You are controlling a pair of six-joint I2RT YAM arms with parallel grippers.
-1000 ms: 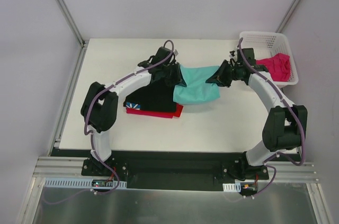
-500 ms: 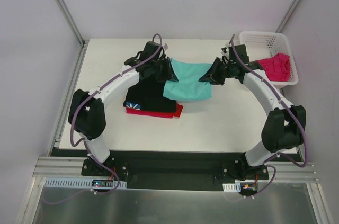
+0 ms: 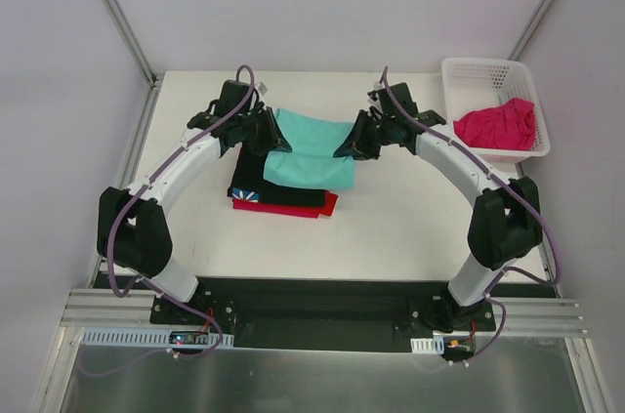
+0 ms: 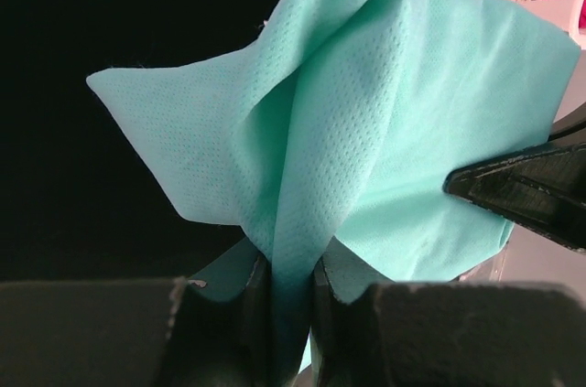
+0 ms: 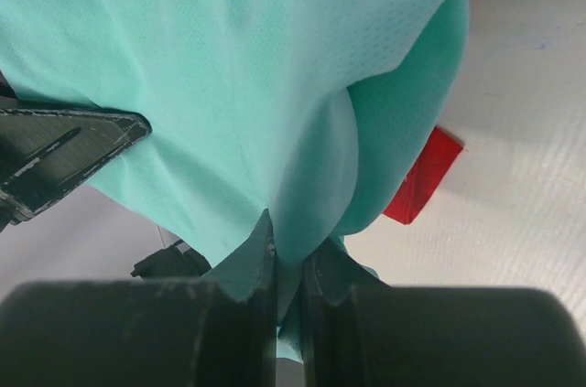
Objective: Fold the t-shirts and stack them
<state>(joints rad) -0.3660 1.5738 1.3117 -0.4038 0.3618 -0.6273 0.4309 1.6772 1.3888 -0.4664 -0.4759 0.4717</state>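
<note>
Teal shirt (image 3: 312,147) shifted left across white table (image 3: 410,223).

black t-shirt (image 3: 252,175): teal t-shirt (image 3: 312,145) hides half from us
red t-shirt (image 3: 293,209): we see only its edge
blue-white mark (image 3: 245,195): unreadable

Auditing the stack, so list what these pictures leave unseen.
- Top view: the red shirt shows only edges under the black shirt.
- Top view: the black shirt's far part lies under the teal shirt.
- Right wrist view: the teal shirt hides everything below but a red corner.
</note>
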